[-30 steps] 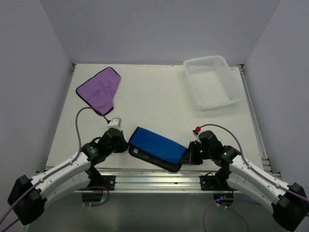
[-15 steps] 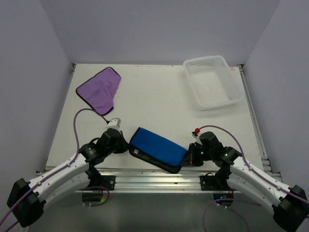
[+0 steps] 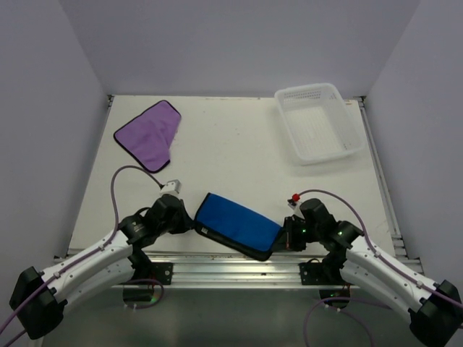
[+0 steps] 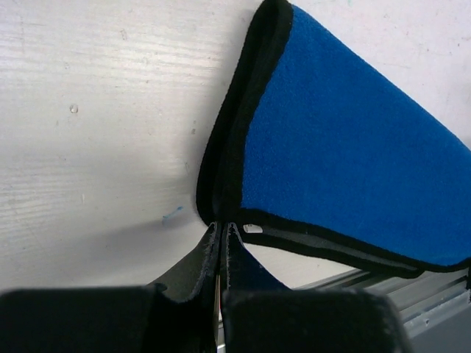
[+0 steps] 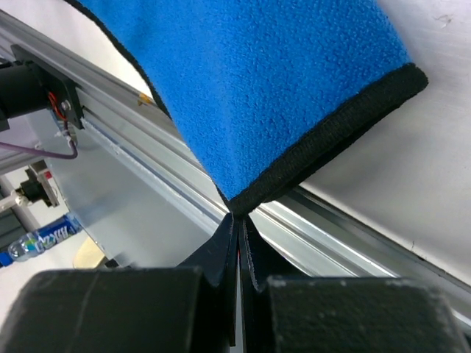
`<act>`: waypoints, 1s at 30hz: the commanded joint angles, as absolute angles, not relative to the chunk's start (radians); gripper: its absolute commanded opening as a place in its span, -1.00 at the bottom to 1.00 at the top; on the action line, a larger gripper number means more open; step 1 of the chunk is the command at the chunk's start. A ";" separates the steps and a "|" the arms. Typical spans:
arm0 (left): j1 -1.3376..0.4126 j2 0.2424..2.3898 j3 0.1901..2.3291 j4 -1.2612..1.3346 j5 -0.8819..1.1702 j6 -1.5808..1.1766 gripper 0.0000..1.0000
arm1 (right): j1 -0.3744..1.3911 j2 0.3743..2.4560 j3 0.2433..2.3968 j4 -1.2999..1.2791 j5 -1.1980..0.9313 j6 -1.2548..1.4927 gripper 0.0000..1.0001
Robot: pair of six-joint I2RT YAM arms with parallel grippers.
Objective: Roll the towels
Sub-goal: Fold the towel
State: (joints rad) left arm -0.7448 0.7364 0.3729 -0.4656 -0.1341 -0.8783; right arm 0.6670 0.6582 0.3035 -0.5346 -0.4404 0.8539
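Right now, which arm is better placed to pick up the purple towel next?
Left. The purple towel lies flat at the far left, nearer the left gripper; the right gripper sits beyond the blue towel. Both are shut on its corners.

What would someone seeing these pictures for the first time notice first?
The blue towel stands out first: it lies folded at the front, pinched at one end by the left gripper and at the other by the right gripper. Behind it, the purple towel lies flat at far left and a white basket sits at far right.
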 commanded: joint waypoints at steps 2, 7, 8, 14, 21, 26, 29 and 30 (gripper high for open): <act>-0.752 0.739 0.397 -0.509 -0.182 -0.923 -1.00 | 0.664 0.634 0.327 -0.606 -0.498 0.822 -1.00; -0.758 0.756 0.405 -0.535 -0.236 -0.946 -1.00 | 0.664 0.604 0.337 -0.647 -0.497 0.816 -1.00; -0.761 0.761 0.405 -0.535 -0.238 -0.946 -1.00 | 0.664 0.604 0.336 -0.649 -0.499 0.816 -1.00; -0.788 0.770 0.397 -0.532 -0.250 -0.954 -1.00 | 0.664 0.600 0.302 -0.630 -0.529 0.815 -1.00; -0.810 0.767 0.384 -0.509 -0.256 -0.954 -1.00 | 0.666 0.571 0.298 -0.632 -0.555 0.805 -1.00; -0.816 0.795 0.374 -0.488 -0.253 -0.953 -1.00 | 0.667 0.565 0.273 -0.620 -0.594 0.810 -1.00; -0.819 0.805 0.359 -0.462 -0.236 -0.953 -1.00 | 0.673 0.571 0.265 -0.601 -0.600 0.816 -1.00; -0.821 0.805 0.351 -0.448 -0.230 -0.953 -1.00 | 0.676 0.569 0.265 -0.604 -0.598 0.816 -1.00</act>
State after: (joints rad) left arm -0.8139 0.8009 0.3676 -0.4984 -0.2211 -0.9360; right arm 0.6678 0.5735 0.2714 -0.6132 -0.5430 0.8219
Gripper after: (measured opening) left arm 0.011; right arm 0.009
